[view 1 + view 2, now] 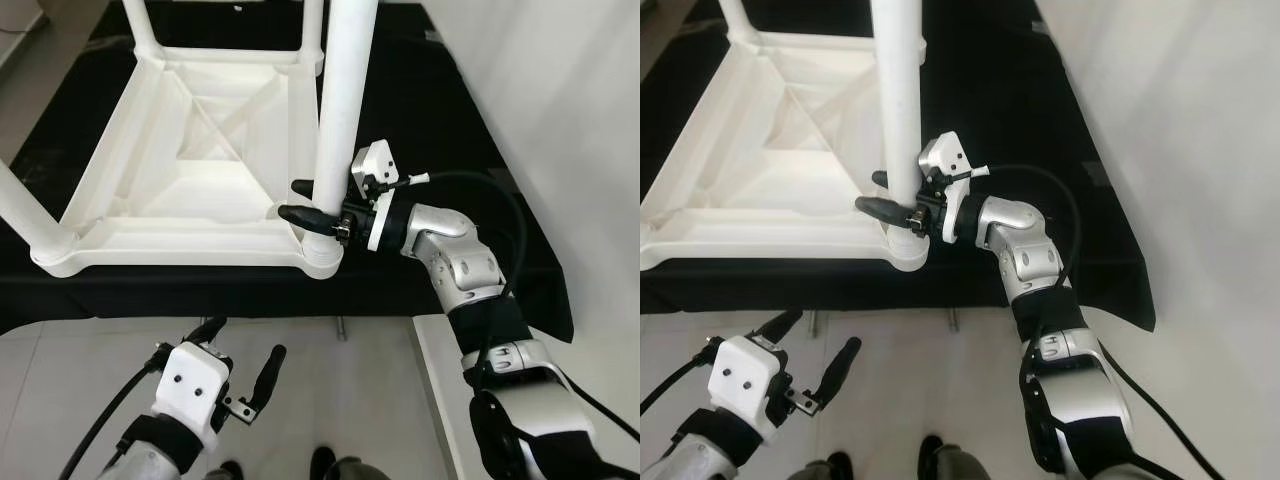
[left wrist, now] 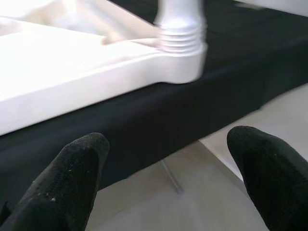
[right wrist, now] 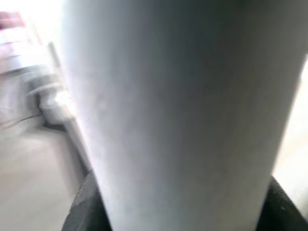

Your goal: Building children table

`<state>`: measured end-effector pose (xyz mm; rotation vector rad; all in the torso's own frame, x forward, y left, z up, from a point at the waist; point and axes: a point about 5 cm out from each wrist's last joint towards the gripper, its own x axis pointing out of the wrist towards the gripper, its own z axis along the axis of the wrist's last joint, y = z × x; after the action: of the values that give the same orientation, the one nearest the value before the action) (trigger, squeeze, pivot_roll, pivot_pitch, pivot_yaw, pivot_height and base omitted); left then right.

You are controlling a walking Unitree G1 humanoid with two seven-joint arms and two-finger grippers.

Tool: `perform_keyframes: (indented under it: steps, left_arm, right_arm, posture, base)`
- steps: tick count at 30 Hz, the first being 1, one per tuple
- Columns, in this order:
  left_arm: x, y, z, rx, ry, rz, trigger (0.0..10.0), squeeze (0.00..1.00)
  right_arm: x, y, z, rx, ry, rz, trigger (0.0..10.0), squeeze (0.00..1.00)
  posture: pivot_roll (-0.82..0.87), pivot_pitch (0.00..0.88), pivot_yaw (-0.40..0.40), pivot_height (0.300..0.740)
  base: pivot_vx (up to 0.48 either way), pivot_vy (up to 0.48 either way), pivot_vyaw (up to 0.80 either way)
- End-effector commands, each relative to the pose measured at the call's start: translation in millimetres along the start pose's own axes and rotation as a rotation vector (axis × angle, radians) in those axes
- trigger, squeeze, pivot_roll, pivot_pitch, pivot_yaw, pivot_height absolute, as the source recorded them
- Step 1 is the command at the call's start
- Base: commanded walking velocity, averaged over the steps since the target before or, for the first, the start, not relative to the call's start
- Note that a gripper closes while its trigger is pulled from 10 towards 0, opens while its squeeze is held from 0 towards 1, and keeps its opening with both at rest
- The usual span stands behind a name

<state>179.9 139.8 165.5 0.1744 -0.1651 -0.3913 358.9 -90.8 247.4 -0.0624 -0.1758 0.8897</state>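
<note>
Left eye view: the white plastic children's table (image 1: pixel 190 190) lies upside down on a black-draped worktop (image 1: pixel 430 110), legs pointing up. It looks light, stiff and smooth, so likely slippery under hard pads. The near-right leg (image 1: pixel 340 110) stands in its corner socket (image 1: pixel 320 255), and low on the leg, just above the socket, seems the sensible place to hold it. The right end effector (image 1: pixel 308 203) is there, its two black fingers closed around the leg, forearm reaching in level from the right with the elbow bent. The left end effector (image 1: pixel 240 360) hangs low over the pale floor, short of the worktop edge, fingers spread apart and holding nothing.

Right eye view: the same grip shows from the other side, one finger (image 1: pixel 880 207) in front of the leg and one behind it.

Left wrist view: two spread fingertips (image 2: pixel 72 168) frame the worktop edge, with the threaded socket collar (image 2: pixel 180 38) beyond.

Right wrist view: the leg's blurred white surface (image 3: pixel 178 110) sits close between dark pads.
</note>
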Motion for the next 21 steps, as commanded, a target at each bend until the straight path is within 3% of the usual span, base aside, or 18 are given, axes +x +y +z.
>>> perform_keyframes:
  steps: [1, 2, 3, 4, 5, 9, 10, 11, 12, 13, 14, 15, 18, 20, 21]
  left_arm:
    - [-0.2, -0.5, -4.2, 0.005, 0.014, 0.007, 10.0, 0.0]
    - [-0.2, -0.5, -4.2, 0.005, 0.014, 0.007, 10.0, 0.0]
    - [2.0, 0.8, -5.3, 0.009, 0.012, 0.006, 10.0, 0.0]
    - [2.0, 0.8, -5.3, 0.009, 0.012, 0.006, 10.0, 0.0]
    - [3.6, 1.8, -6.6, 0.012, 0.013, 0.004, 10.0, 0.0]
    - [5.0, 2.6, -7.9, 0.014, 0.014, 0.003, 10.0, 0.0]
    - [5.7, 3.4, -9.0, 0.015, 0.014, 0.004, 10.0, 0.0]
    - [5.7, 3.4, -9.0, 0.015, 0.014, 0.004, 10.0, 0.0]
    - [6.2, 4.3, -9.8, 0.017, 0.014, 0.007, 10.0, 0.0]
    - [6.2, 4.3, -9.8, 0.017, 0.014, 0.007, 10.0, 0.0]
    - [6.6, 5.1, -10.2, 0.02, 0.013, 0.012, 10.0, 0.0]
    - [6.8, 5.7, -10.7, 0.023, 0.012, 0.017, 10.0, 0.0]
    - [7.0, 6.2, -11.0, 0.025, 0.012, 0.021, 10.0, 0.0]
    - [7.0, 6.5, -11.1, 0.027, 0.012, 0.022, 10.0, 0.0]
    - [6.9, 6.5, -10.8, 0.027, 0.011, 0.021, 10.0, 0.0]
  right_arm:
    - [-26.7, -0.5, -43.8, 0.059, 0.233, -0.41, 0.0, 0.0]
    - [-26.7, -0.5, -43.8, 0.059, 0.233, -0.41, 0.0, 0.0]
    - [-32.4, 18.0, -50.8, 0.036, 0.26, -0.556, 0.0, 0.0]
    - [-32.4, 18.0, -50.8, 0.036, 0.26, -0.556, 0.0, 0.0]
    - [-30.5, 30.8, -54.0, 0.034, 0.265, -0.606, 0.0, 0.0]
    - [-21.2, 37.9, -54.4, 0.043, 0.253, -0.564, 0.0, 0.0]
    - [-12.5, 40.1, -54.2, 0.05, 0.239, -0.518, 1.8, 0.0]
    - [-12.5, 40.1, -54.2, 0.05, 0.239, -0.518, 1.8, 0.0]
    - [-4.5, 39.7, -52.3, 0.059, 0.215, -0.466, 10.0, 0.0]
    - [-4.5, 39.7, -52.3, 0.059, 0.215, -0.466, 10.0, 0.0]
    - [4.5, 40.9, -45.7, 0.084, 0.173, -0.378, 10.0, 0.72]
    - [9.7, 40.3, -39.7, 0.099, 0.139, -0.32, 10.0, 1.0]
    - [14.3, 39.9, -34.4, 0.095, 0.116, -0.248, 10.0, 1.0]
    - [18.9, 32.9, -21.7, 0.079, 0.087, -0.114, 10.0, 1.0]
    - [19.6, 29.0, -14.3, 0.044, 0.08, -0.064, 10.0, 0.95]
  posture:
    - [-0.05, 0.254, -0.126, 0.74]
    - [-0.05, 0.254, -0.126, 0.74]
    - [-0.05, 0.241, -0.105, 0.74]
    - [-0.05, 0.241, -0.105, 0.74]
    - [-0.05, 0.229, -0.098, 0.74]
    - [-0.04, 0.219, -0.1, 0.74]
    - [-0.04, 0.216, -0.101, 0.74]
    - [-0.04, 0.216, -0.101, 0.74]
    - [-0.04, 0.206, -0.1, 0.74]
    - [-0.04, 0.206, -0.1, 0.74]
    - [-0.04, 0.205, -0.1, 0.74]
    - [-0.04, 0.2, -0.097, 0.74]
    - [-0.04, 0.2, -0.097, 0.74]
    - [-0.03, 0.202, -0.095, 0.74]
    - [-0.03, 0.209, -0.092, 0.74]
  base:
    - [0.0, 0.0, 0.0]
    - [0.0, 0.0, 0.0]
    - [0.0, 0.0, 0.0]
    - [0.0, 0.0, 0.0]
    - [0.0, 0.0, 0.0]
    - [0.0, 0.0, 0.0]
    - [0.0, 0.0, 0.0]
    - [0.0, 0.0, 0.0]
    - [0.0, 0.0, 0.0]
    - [0.0, 0.0, 0.0]
    - [0.0, 0.0, 0.0]
    - [0.0, 0.0, 0.0]
    - [0.0, 0.0, 0.0]
    - [0.0, 0.0, 0.0]
    - [0.0, 0.0, 0.0]
